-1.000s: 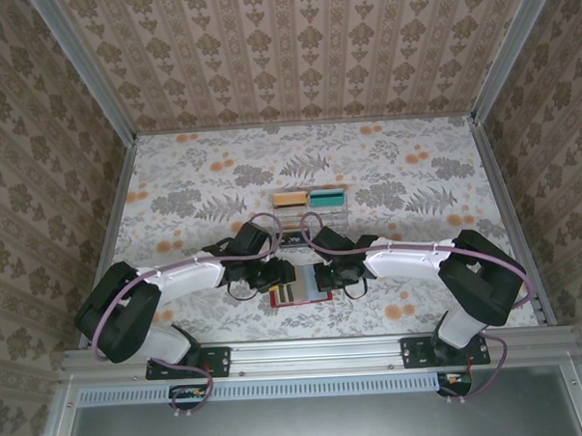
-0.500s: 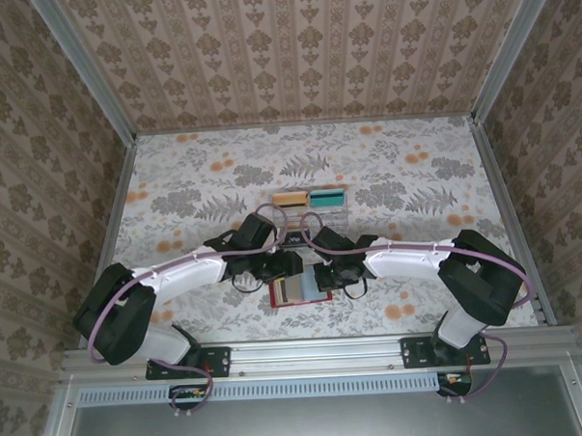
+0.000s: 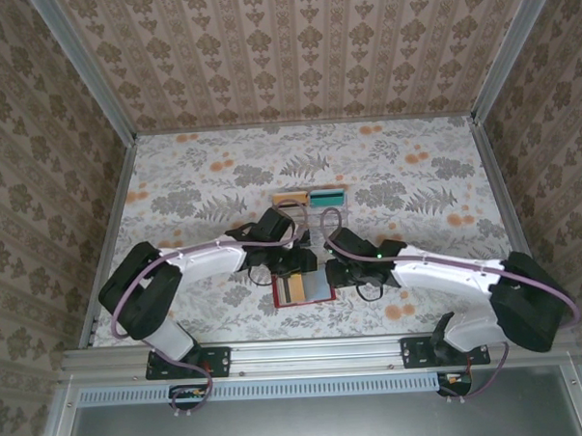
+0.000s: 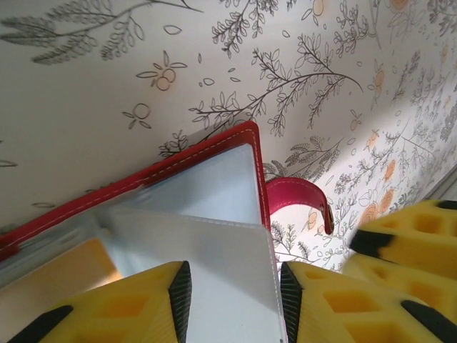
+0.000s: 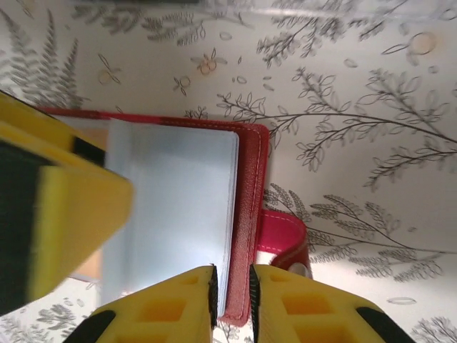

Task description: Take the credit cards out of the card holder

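The red card holder (image 3: 319,296) lies open on the table near the front edge, its greyish inner leaves up. A striped card (image 3: 292,289) shows in its left half, and an orange card (image 4: 50,275) sits in a sleeve. My left gripper (image 3: 295,266) (image 4: 235,286) is over the holder's far edge, open, with a grey leaf (image 4: 214,243) lying between its pads. At the holder's right edge my right gripper (image 3: 334,272) (image 5: 232,286) stands narrowly open. The red cover edge (image 5: 248,214) and the leaf edges run between its pads. The closing tab (image 5: 282,236) (image 4: 300,196) sticks out to the right.
A clear tray (image 3: 310,217) holding an orange piece (image 3: 290,198) and a teal piece (image 3: 327,195) stands just behind the two grippers. The metal rail (image 3: 316,352) runs close in front of the holder. Patterned walls close in the left, right and back.
The left gripper has reached further right over the holder. The right arm's elbow has swung out to the right, and its jaws have parted slightly from shut.
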Tool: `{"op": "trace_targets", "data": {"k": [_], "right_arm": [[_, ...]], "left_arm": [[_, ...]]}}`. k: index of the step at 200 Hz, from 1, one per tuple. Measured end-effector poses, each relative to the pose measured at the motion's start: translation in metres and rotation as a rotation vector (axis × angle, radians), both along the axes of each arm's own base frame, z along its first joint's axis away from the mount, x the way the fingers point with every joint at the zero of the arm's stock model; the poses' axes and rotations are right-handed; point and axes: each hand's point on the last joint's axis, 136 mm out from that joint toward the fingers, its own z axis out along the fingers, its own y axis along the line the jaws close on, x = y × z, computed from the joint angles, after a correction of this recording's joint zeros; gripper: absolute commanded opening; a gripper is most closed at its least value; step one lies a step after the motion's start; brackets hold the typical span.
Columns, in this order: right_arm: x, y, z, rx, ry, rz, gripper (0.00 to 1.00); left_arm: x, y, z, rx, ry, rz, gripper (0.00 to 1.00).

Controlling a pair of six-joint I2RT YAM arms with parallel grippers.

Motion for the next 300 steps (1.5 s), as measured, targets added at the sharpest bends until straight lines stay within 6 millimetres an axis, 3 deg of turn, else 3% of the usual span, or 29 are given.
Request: {"op": "trace_targets", "data": {"k": [17,53,84,114,133,169,239,300], "right_arm": [[-0.001,-0.006,0.006,0.02,-0.02,-0.021,0.22],[-0.005,-0.016,-0.002,0.026,-0.004,-0.051,0.21],[-0.004,-0.001,0.002,0.087,0.004,-0.023,0.19],[-0.004,0.017,0.0,0.13,0.04,0.015,0.19],[0.0,0.034,0.002,0.171,0.058,0.045,0.2],[0.005,0.065,-0.005,0.234,0.116,0.094,0.18],[-0.006,0.077,-0.041,0.246,0.257,0.091,0.21],[-0.007,0.081,-0.046,0.261,0.283,0.085,0.21]], "left_arm": [[-0.002,-0.006,-0.003,-0.002,0.01,-0.016,0.39],[-0.002,-0.008,-0.003,-0.004,0.009,-0.019,0.37],[0.001,0.003,0.01,0.001,-0.031,0.004,0.34],[0.006,0.027,0.023,0.003,-0.084,0.057,0.18],[0.004,0.048,0.015,0.037,-0.08,0.098,0.07],[-0.01,0.075,-0.015,0.126,-0.019,0.13,0.01],[-0.016,0.081,-0.029,0.159,0.012,0.128,0.0],[-0.014,0.079,-0.03,0.154,0.01,0.128,0.0]]}}
